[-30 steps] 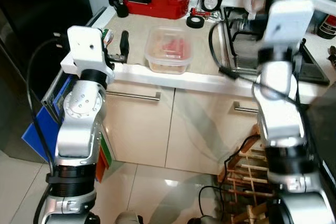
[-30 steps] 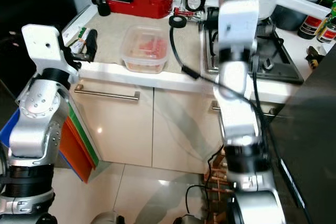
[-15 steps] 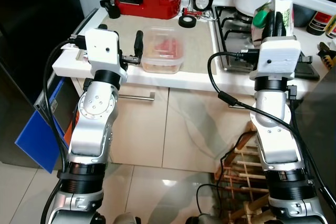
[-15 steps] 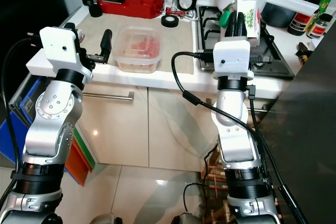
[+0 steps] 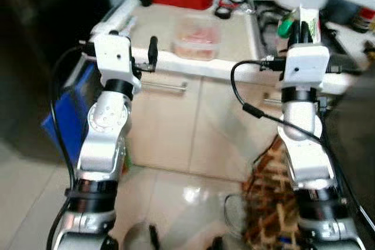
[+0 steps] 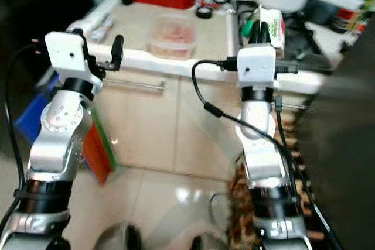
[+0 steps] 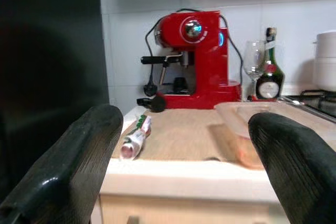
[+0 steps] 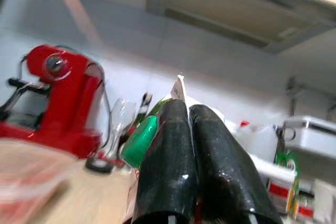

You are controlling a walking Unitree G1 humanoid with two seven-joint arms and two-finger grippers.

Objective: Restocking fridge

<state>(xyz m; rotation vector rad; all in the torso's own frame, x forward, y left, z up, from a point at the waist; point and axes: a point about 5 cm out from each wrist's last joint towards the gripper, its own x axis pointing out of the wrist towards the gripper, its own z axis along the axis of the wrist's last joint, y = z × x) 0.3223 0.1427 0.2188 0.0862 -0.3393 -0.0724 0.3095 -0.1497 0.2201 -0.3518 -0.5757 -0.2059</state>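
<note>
1. Head views: the counter point(image 5: 234, 45) is seen smaller and further off than half a second ago, and the whole picture is blurred; the camera is judged to have backed away.
2. Right gripper point(image 6: 262, 27): fingers clamped on a carton point(image 6: 274, 23) with a green cap point(image 8: 139, 141), carried upright above the wrist as before.
3. Left gripper point(image 7: 184, 145): fingers held wide apart, nothing between them; a lidded food container point(image 5: 198, 36) lies on the counter just ahead.
4. Judgement: the carton is off the counter and being carried toward the fridge; the container is left for later.
</note>
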